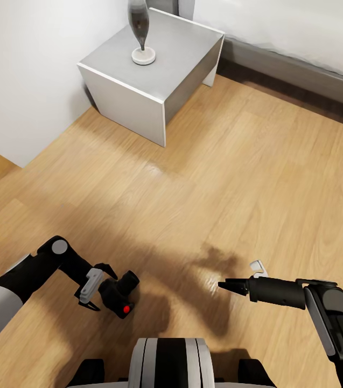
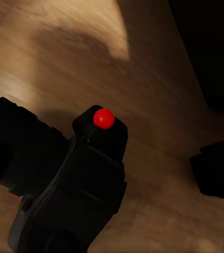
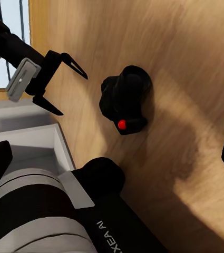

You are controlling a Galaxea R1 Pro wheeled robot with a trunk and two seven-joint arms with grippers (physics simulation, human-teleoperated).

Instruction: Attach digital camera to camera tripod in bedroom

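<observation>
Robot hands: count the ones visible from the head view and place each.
2. The left hand is low on the left, open beside the digital camera on the wood floor. The right hand is low on the right, apparently empty.

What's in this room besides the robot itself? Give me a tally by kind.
Digital camera, on the floor: 1
Grey bedside table: 1
Vase on that table: 1
Bed: 1
Total: 4
</observation>
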